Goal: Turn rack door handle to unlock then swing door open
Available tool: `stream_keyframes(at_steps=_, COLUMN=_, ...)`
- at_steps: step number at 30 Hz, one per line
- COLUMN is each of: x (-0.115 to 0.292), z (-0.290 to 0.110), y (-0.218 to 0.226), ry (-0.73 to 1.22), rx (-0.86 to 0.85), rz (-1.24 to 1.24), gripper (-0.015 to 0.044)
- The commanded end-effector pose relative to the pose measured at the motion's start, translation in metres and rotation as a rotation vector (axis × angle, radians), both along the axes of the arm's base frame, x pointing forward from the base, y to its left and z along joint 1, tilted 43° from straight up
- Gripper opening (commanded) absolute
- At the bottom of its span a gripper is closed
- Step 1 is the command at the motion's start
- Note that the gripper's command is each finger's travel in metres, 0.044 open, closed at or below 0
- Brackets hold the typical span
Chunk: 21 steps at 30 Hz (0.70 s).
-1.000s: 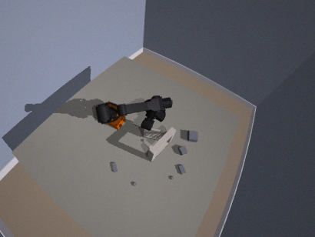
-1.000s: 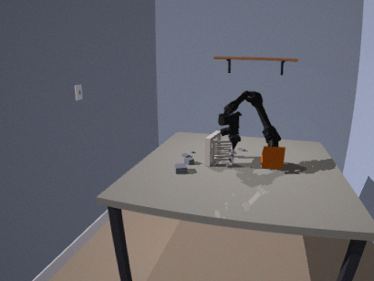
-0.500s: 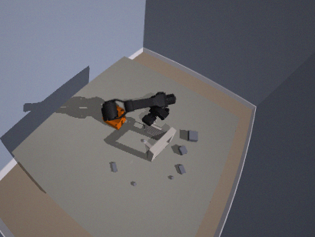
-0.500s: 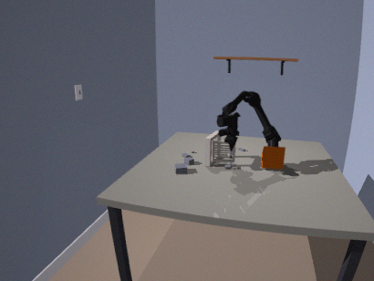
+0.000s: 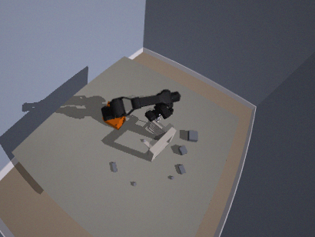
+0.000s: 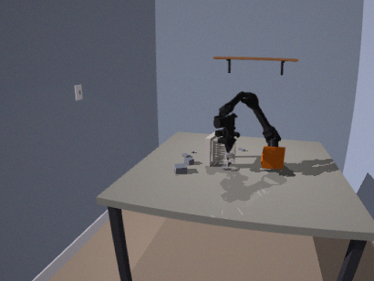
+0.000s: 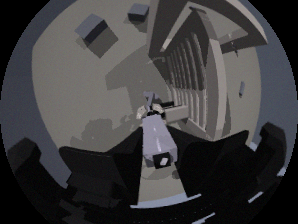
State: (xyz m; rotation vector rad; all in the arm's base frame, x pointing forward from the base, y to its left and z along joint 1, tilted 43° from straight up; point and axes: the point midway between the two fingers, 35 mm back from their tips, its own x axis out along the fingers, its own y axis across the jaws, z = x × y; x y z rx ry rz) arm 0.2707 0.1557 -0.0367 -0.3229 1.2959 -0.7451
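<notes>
Wrist view — grasping the upright handle (image 7: pixel 159 132) between the fingertips of the gripper (image 5: pixel 158 117) (image 6: pixel 229 156) (image 7: pixel 153 129), holding the slatted rack door (image 7: pixel 218 85) open — angling it away from the pale frame (image 5: pixel 163 144) (image 6: pixel 209 150) (image 7: pixel 160 25)

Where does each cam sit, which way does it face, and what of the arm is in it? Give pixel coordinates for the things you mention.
Top: high above the table (image 5: pixel 88 161) (image 6: pixel 274 207), looking steeply down; whole arm, orange base (image 5: pixel 114 121) (image 6: pixel 273 158) included.
Exterior: off one table edge, looking across and slightly down toward the wall shelf (image 6: pixel 255 58); arm side-on.
Wrist: on the arm near the gripper (image 5: pixel 158 118) (image 6: pixel 228 157) (image 7: pixel 150 111), looking out past the fingertips to the slatted door (image 7: pixel 187 75); black gripper parts fill the lower edge.
Top and exterior share the full arm, its base and the gray blocks (image 5: pixel 193 135) (image 6: pixel 181 169) (image 7: pixel 92 27).
</notes>
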Motion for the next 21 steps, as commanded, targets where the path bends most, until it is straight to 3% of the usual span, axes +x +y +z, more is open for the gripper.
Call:
stream_keyframes(at_steps=1, x=0.0028, z=-0.0026, y=0.0030, ry=-0.028, rx=0.003, rz=-0.034, gripper=0.0012)
stream_keyframes(at_steps=13, x=0.0028, z=-0.0026, y=0.0030, ry=-0.028, rx=0.003, rz=-0.034, gripper=0.0012)
stream_keyframes(at_steps=21, x=0.0028, z=-0.0026, y=0.0030, ry=-0.028, rx=0.003, rz=-0.034, gripper=0.0222)
